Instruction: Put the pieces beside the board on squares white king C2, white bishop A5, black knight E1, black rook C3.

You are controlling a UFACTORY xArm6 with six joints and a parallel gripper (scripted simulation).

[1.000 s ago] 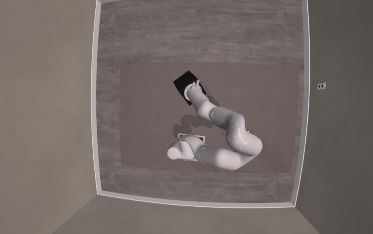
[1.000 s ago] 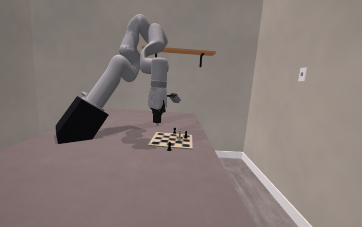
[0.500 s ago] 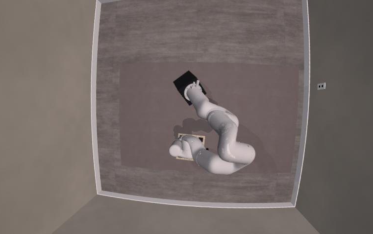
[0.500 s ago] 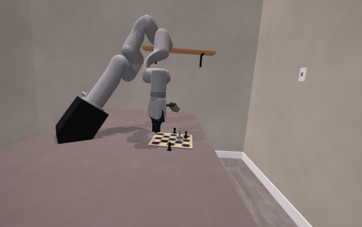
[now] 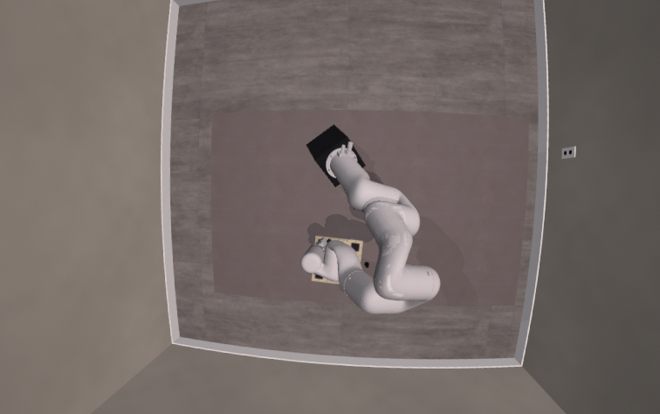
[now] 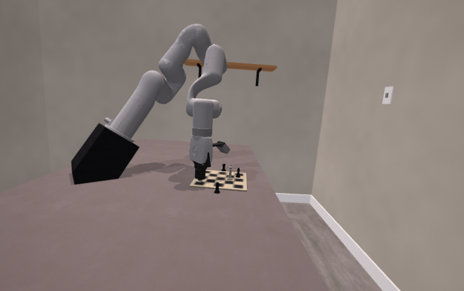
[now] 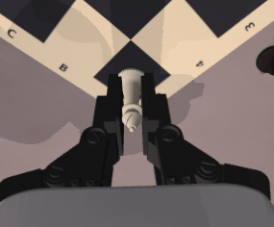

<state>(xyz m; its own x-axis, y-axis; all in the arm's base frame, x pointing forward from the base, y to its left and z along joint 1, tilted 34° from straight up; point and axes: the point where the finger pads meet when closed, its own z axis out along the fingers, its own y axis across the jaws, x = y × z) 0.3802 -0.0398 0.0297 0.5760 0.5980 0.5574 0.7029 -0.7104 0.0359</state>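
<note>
Counter (image 6: 118, 231), then board (image 6: 242, 188) under hand (image 7: 132, 105). Hand clamped on white bishop (image 7: 131, 93), low over corner dark square, likely A5. Risk: off-centre release, base crossing square edge, or tipping when fingers part.

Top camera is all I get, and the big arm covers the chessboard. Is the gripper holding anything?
Observer: Yes. In the wrist view the gripper is shut on the white bishop.
Operator: Which square is it over?
Observer: The dark corner square. On the chessboard rim the letters run C, B towards that corner and the digits run 3, 4, so it is A5.
</note>
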